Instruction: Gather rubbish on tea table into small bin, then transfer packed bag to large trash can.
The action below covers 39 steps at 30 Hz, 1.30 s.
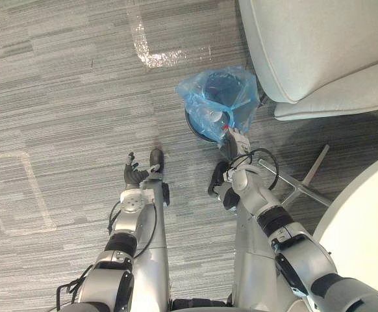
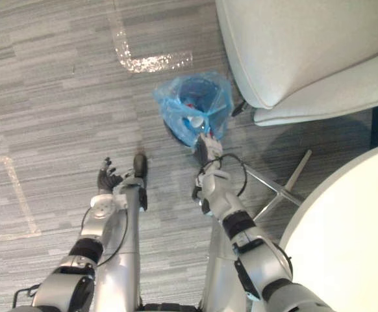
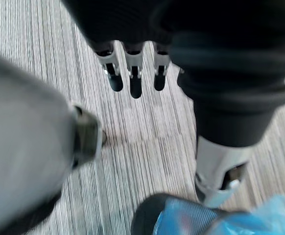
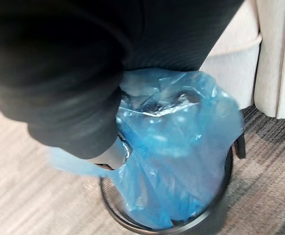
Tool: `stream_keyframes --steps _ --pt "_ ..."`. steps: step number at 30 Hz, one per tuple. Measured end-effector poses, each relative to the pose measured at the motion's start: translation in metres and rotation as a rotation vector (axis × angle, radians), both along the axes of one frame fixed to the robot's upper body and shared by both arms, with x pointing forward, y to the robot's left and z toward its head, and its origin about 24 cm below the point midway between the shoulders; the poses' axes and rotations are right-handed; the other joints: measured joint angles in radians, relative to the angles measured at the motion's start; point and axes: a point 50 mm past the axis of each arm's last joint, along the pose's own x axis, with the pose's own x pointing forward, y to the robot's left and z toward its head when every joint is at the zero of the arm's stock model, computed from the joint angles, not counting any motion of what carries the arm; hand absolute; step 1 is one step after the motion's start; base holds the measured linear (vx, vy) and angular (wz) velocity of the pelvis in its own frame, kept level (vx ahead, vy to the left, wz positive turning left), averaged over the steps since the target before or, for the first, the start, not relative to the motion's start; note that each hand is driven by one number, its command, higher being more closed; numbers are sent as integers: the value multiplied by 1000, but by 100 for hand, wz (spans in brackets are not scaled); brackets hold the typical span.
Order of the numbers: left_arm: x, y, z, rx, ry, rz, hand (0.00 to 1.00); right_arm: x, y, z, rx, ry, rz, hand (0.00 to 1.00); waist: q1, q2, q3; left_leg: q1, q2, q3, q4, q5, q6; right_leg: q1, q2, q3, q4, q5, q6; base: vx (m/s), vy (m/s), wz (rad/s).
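The blue bag (image 1: 216,97) is seen in the small bin (image 4: 213,218) on the floor, beside the chair (image 1: 319,45). The right hand (image 1: 236,140) is placed at its near edge; the fingers are grasping the plastic. The left hand (image 1: 135,174) is held farther away, fingers released.

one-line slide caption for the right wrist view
Right hand at the blue bag lining the small black mesh bin.

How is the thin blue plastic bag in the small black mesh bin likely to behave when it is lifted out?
The thin blue plastic bag looks crumpled and loose over the black mesh bin, so it will probably sag floppily. Its glossy film may slip. Few items show inside, so it seems light.
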Motion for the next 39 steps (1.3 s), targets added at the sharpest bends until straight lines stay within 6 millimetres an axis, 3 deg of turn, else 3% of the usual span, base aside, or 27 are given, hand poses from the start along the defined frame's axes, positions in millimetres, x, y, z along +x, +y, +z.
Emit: stream_keyframes --steps 9,16,21,25,30,32,39 --pt "-40 4 -44 44 180 -30 0 -45 18 -48 83 165 86 100 -6 -25 -40 298 -4 46 -146 4 5 289 2 4 -155 26 11 65 11 -4" --pt "-77 -7 -79 110 346 -155 0 -79 21 -73 144 273 143 100 -12 -35 -168 502 -1 88 -339 38 13 475 30 16 -352 77 28 117 -5 -11" --pt "-94 -8 -93 159 426 -216 0 -88 17 -83 187 338 166 100 -25 -38 -229 645 -6 97 -519 109 3 605 56 19 -528 146 39 171 3 -9" --pt "-102 -2 -97 189 450 -245 0 -92 9 -85 193 361 181 100 -35 -35 -265 734 -13 110 -599 128 5 700 67 22 -633 180 52 112 41 -6" --pt "-102 -3 -89 237 395 -299 0 -96 2 -71 207 316 232 100 -40 -27 -309 827 -25 124 -672 144 9 796 68 31 -730 217 66 65 47 -7" --pt "-97 -11 -78 242 327 -338 0 -98 -2 -64 204 286 256 100 -41 -21 -345 842 -33 125 -691 148 15 817 67 38 -765 233 73 17 47 -2" --pt "-83 -24 -34 296 74 -454 0 -103 -11 -38 219 211 347 100 -41 -5 -375 905 -48 151 -751 158 30 857 64 73 -815 259 81 -10 31 -13"
